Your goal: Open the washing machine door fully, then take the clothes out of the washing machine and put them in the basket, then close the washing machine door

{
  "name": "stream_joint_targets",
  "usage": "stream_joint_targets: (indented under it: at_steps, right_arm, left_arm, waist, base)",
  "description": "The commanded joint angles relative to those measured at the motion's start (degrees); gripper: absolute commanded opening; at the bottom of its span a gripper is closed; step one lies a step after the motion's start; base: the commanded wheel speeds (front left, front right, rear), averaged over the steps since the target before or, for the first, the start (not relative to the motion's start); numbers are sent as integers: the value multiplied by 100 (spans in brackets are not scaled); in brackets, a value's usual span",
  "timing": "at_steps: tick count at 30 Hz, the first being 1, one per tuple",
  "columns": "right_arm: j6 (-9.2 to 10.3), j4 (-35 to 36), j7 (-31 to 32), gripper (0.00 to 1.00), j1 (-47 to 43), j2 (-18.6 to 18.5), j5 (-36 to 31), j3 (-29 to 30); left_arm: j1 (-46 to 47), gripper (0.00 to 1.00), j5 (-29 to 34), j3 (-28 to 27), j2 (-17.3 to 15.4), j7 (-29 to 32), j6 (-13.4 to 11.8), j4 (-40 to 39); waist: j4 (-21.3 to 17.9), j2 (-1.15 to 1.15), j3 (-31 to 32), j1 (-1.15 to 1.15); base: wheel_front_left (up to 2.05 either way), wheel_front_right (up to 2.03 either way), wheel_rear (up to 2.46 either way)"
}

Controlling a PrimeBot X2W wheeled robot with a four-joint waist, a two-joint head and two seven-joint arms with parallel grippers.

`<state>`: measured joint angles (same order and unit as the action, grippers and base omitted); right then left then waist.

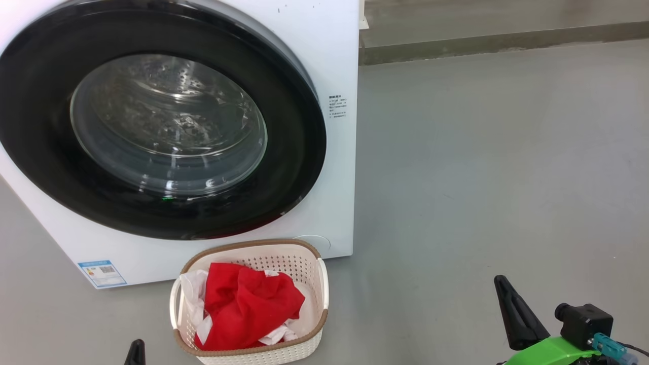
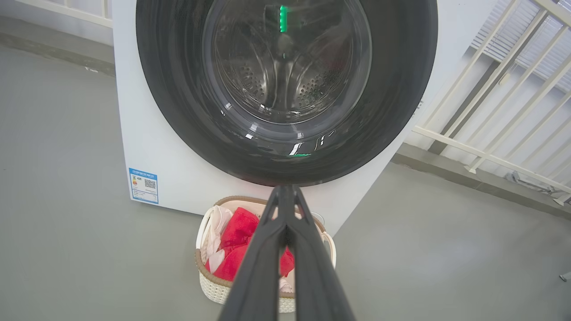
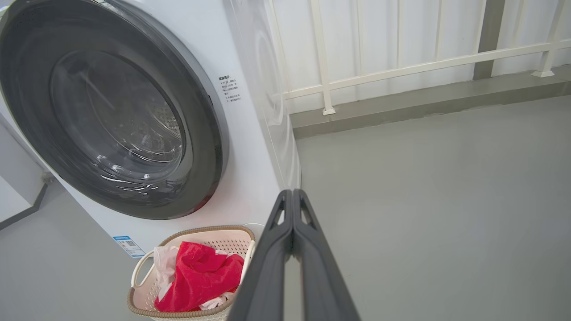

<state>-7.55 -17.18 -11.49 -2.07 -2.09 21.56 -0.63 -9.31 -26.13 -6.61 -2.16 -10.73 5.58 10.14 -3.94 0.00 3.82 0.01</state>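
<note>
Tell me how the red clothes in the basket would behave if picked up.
The clothes would probably flop and drape: they lie crumpled in folds. They are likely light for their bulk, being thin-looking fabric. A loose white part might trail or snag on the basket rim when lifted.

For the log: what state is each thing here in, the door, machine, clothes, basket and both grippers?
washing machine door: shut against the front.
washing machine: drum looks empty through the door.
clothes: bundled inside the basket.
basket: upright on the floor before the machine, holding the clothes.
left gripper: shut, empty.
right gripper: shut, empty.
</note>
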Motion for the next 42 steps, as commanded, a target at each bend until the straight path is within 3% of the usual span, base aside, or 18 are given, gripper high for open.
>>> stream_joint_targets:
  at_steps: [1,42]
  right_arm:
    - [1,170,37,0,272,-57,155,36]
    - [3,227,703,0,484,-79,2835,281]
  left_arm:
    - [244,0,-136,-34,-55,21,32,-103]
    - [748,0,-2632,-17,-62,677,93,88]
  waist:
    - [5,0,-5,-1]
    - [155,0,-157,-1]
  base:
    - [0,0,0]
    - [0,0,0]
